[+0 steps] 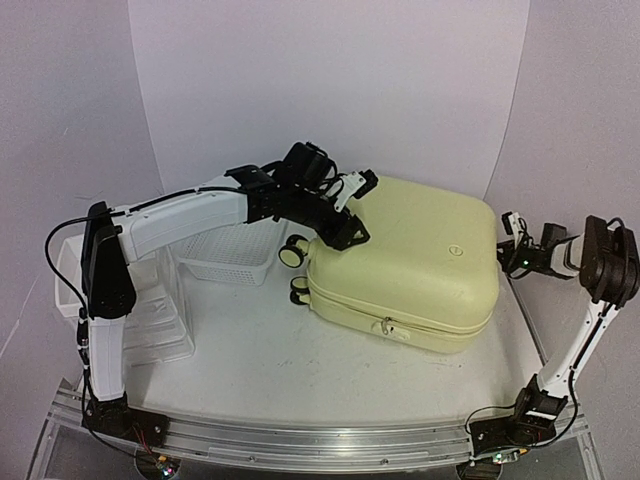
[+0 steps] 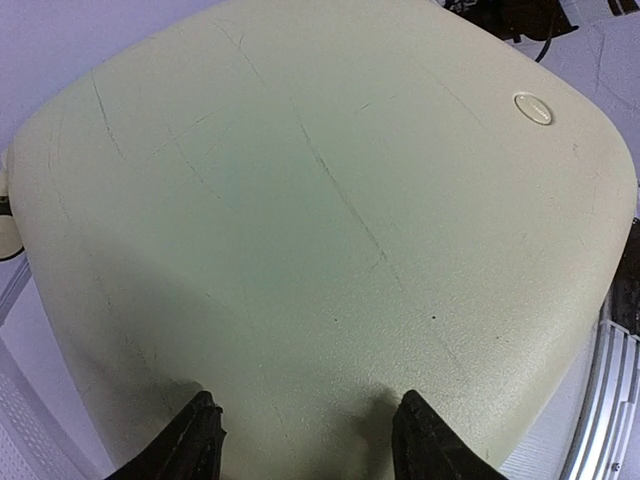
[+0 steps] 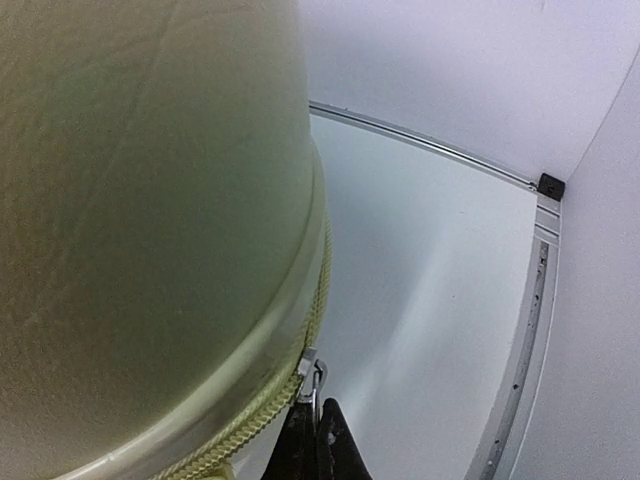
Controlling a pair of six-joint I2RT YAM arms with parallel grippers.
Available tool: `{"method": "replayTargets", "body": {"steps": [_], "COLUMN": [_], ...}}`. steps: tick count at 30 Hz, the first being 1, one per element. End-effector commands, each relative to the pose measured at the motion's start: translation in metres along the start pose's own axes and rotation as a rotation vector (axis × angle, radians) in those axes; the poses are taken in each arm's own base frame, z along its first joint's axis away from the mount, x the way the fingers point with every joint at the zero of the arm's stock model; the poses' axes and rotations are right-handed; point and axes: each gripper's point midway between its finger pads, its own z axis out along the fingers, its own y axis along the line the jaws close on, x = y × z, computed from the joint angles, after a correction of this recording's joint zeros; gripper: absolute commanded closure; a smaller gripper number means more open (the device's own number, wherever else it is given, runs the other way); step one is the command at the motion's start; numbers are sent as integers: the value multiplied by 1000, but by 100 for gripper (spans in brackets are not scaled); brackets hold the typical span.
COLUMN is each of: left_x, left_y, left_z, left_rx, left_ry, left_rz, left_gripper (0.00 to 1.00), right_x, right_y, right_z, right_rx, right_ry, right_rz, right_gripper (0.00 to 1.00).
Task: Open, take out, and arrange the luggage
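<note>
1. Lying closed on the counter [image 1: 250, 350], the luggage [image 1: 410, 260] sat between the left jaws and right jaws, its wheels [image 1: 293, 253] just beside the left.
2. Left jaws stood released, spread over the lid's wheel end.
3. Right jaws were clenched at the zipper pull [image 3: 311, 378]; whether they pinched it, I couldn't tell.
4. Best to drag that pull steadily along the seam, with the lid braced.

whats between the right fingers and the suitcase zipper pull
Nothing: in the right wrist view the shut right fingers reach the metal zipper pull on the luggage seam, with no gap visible.
</note>
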Motion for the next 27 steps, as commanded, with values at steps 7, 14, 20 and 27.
{"method": "replayTargets", "body": {"steps": [7,14,20,27], "left_x": [13,21,43,31], "left_y": [-1,37,50,39], "left_z": [-44,-96,-118,-139], "left_rx": [61,16,-57,-23], "left_ry": [108,78,102,52], "left_rz": [-42,-201,-226,-157], "left_gripper": [14,9,8,7], "right_x": [-30,-62,-93,-70], "right_y": [20,66,118,197], "right_z": [-23,-63,-96,-111], "right_rx": [-4,10,7,-108], "right_ry": [-148,-280,-355,-217], "right_rz": [-178,-321,-385,-273], "right_gripper": [100,100,100,100]}}
